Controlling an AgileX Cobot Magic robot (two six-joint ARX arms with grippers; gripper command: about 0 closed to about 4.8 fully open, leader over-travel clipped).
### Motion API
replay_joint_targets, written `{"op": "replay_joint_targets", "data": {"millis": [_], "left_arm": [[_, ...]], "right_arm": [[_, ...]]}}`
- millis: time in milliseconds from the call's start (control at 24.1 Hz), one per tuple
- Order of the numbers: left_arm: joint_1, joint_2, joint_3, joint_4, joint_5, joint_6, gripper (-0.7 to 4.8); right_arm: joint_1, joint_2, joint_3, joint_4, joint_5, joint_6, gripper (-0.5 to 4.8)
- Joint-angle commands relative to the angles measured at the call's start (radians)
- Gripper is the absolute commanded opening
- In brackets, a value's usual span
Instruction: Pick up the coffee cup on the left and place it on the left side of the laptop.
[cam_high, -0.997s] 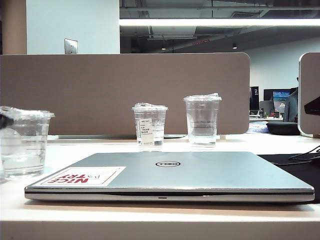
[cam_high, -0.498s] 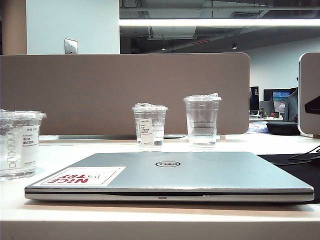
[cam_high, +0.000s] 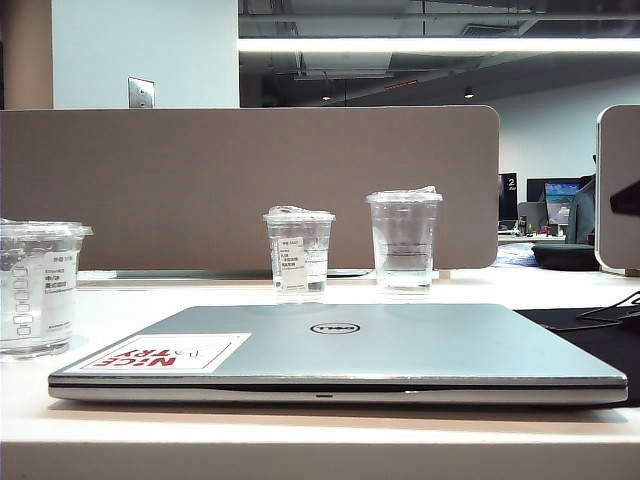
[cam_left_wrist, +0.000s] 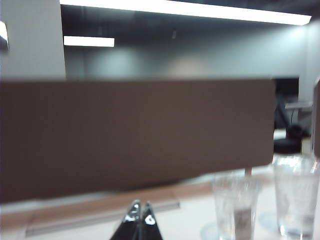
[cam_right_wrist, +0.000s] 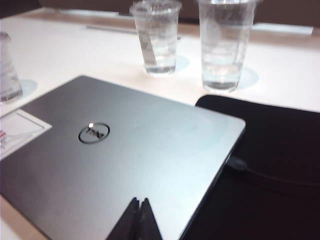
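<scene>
The coffee cup (cam_high: 38, 290), a short clear lidded cup with a printed check-box column, stands upright on the white table to the left of the laptop (cam_high: 340, 350). No gripper touches it. The right wrist view catches the cup's edge (cam_right_wrist: 7, 70) beside the laptop (cam_right_wrist: 125, 160). My left gripper (cam_left_wrist: 139, 206) is shut and empty, raised and facing the brown partition; the coffee cup is out of its view. My right gripper (cam_right_wrist: 139, 201) is shut with nothing in it, hovering over the laptop lid near its front right part.
A clear cup with a white label (cam_high: 299, 252) and a taller clear cup (cam_high: 404, 240) stand behind the laptop, in front of the brown partition (cam_high: 250, 170). A black sleeve (cam_right_wrist: 270, 165) with a cable lies right of the laptop.
A second ago the cup sat larger at the left edge with a dark gripper part beside it. It now stands free, slightly further left, and that gripper part is gone from the exterior view.
</scene>
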Motion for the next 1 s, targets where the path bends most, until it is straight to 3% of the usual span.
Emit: {"op": "replay_joint_targets", "data": {"millis": [42,332,374,457,706,831,997], "left_arm": [[0.0,-0.163,0.003,-0.188,-0.001,-0.037,-0.05],[-0.001,-0.633,0.037,-0.822,-0.082,-0.015,-0.05],[-0.001,-0.772,0.068,-1.054,-0.128,0.035,-0.05],[-0.001,-0.92,0.096,-1.289,-0.18,0.111,-0.05],[-0.002,-0.894,0.117,-1.371,-0.207,0.098,-0.05],[-0.002,-0.899,0.111,-1.489,-0.325,0.104,-0.05],[-0.002,-0.899,0.084,-1.493,-0.359,0.105,-0.05]], "right_arm": [[0.001,-0.024,-0.004,0.018,0.001,0.0,-0.04],[0.001,-0.052,-0.004,0.017,0.001,0.0,-0.04],[0.001,-0.063,-0.004,0.018,0.001,0.0,-0.04],[-0.001,-0.085,-0.004,0.013,0.001,0.0,-0.04],[-0.009,-0.119,-0.004,0.019,0.001,0.0,-0.04],[-0.063,-0.119,-0.005,0.017,-0.002,0.0,-0.04],[-0.138,-0.119,-0.005,0.017,-0.002,0.0,-0.04]]}}
